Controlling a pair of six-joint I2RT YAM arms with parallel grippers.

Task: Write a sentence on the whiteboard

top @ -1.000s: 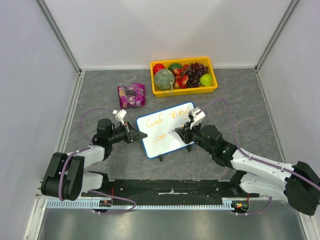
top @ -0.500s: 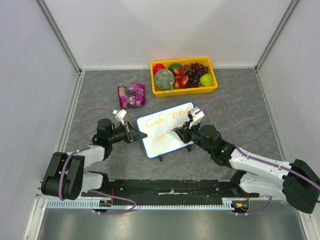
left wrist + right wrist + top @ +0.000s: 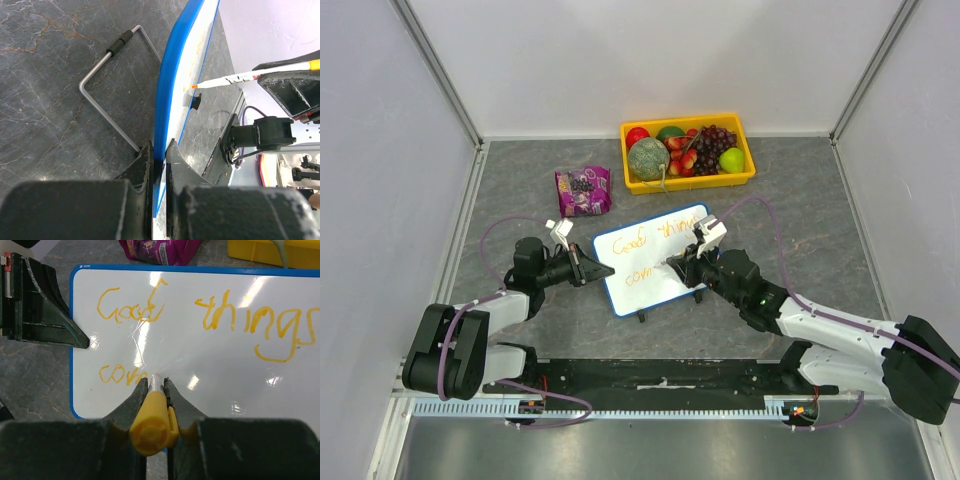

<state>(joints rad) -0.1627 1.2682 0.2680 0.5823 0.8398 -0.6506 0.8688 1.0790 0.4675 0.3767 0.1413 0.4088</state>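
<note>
The whiteboard [image 3: 655,258] with its blue rim lies mid-table, propped on wire feet. It carries orange handwriting [image 3: 205,315] reading "Good things" on the top line and "com" [image 3: 117,375] below. My left gripper [image 3: 588,270] is shut on the whiteboard's left edge [image 3: 172,100]. My right gripper [image 3: 682,262] is shut on a yellow-capped marker [image 3: 152,417] whose tip touches the whiteboard just right of "com". The marker also shows in the left wrist view [image 3: 250,77], tip against the board face.
A yellow tray [image 3: 688,180] of fruit stands behind the board. A purple snack bag [image 3: 582,190] lies at the back left. A wire foot [image 3: 107,85] sticks out under the board. Grey walls enclose the table.
My right gripper with the marker has crept slightly left along the second line. The left gripper and board have not moved.
</note>
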